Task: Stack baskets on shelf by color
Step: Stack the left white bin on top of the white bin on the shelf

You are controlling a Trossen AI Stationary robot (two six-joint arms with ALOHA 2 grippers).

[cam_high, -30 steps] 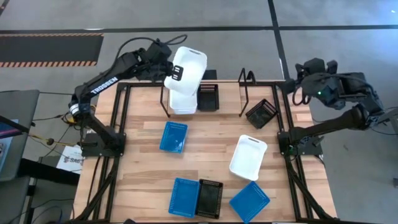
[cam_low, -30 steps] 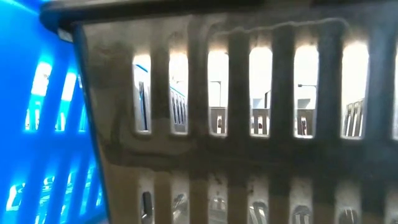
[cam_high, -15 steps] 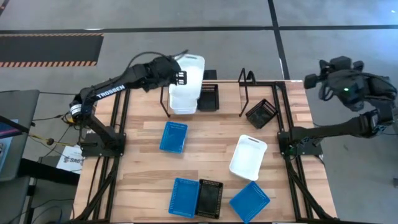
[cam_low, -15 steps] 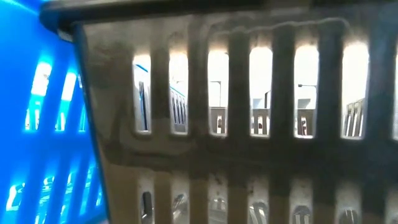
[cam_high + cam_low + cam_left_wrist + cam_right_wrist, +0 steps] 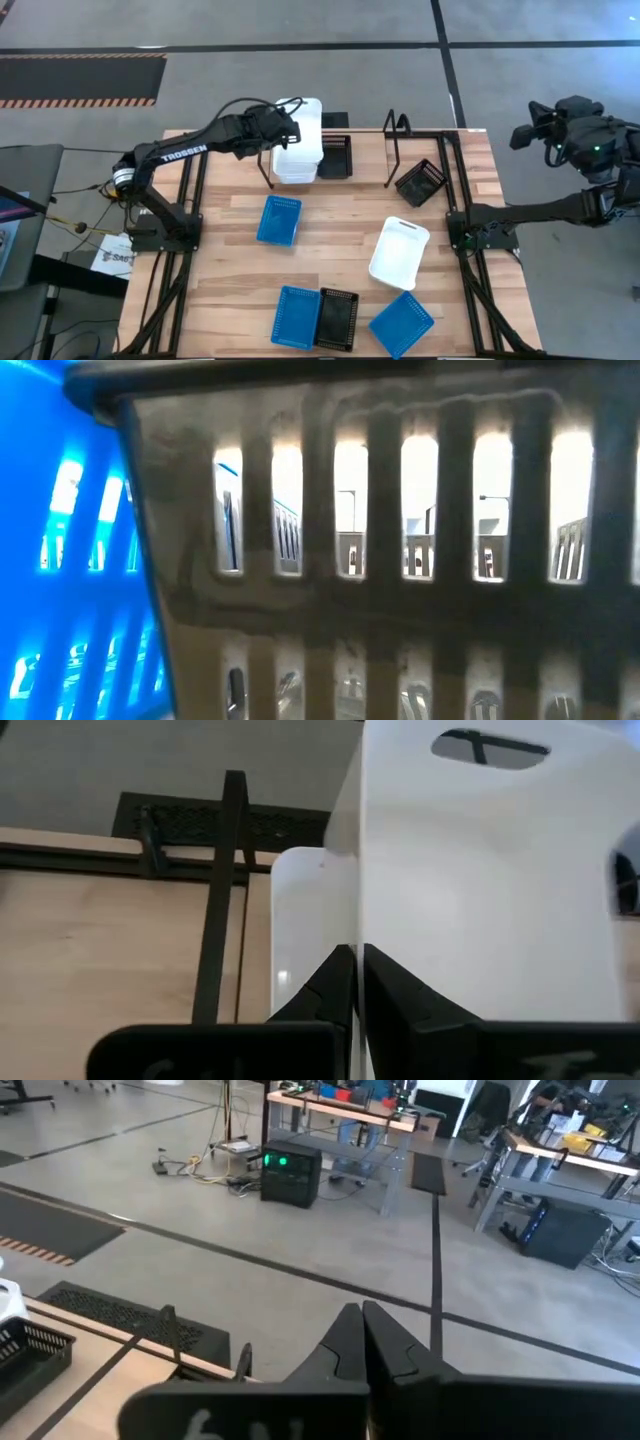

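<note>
My left gripper (image 5: 288, 128) is shut on a white basket (image 5: 301, 124) above the shelf's (image 5: 265, 168) middle bay. A second white basket (image 5: 295, 168) lies in that bay below it. A black basket (image 5: 335, 157) sits in the middle bay, and another black basket (image 5: 420, 182) leans tilted by the right divider (image 5: 390, 150). A third white basket (image 5: 399, 252), three blue baskets (image 5: 279, 220) (image 5: 297, 317) (image 5: 402, 325) and a black basket (image 5: 337, 320) lie flat on the table. My right gripper (image 5: 361, 1330) is shut and empty, beyond the table's right edge. My left gripper pinches the white basket's left long wall (image 5: 360, 910) between its two fingers (image 5: 330, 995), one on each side of the wall. It comes slanting down from the table's left. The basket hangs over the lower white basket (image 5: 300, 910); whether it rests on it, I cannot tell.
The shelf stands along the table's far edge. A black basket (image 5: 400, 560) and a blue basket (image 5: 60, 560) stand right against the low camera and block that view. Bare wood shows in the table's middle, between the blue and white baskets.
My left gripper has carried the white basket down, from raised and tilted to lying over the white basket in the shelf's middle bay. My right arm has swung away past the table's right edge.
</note>
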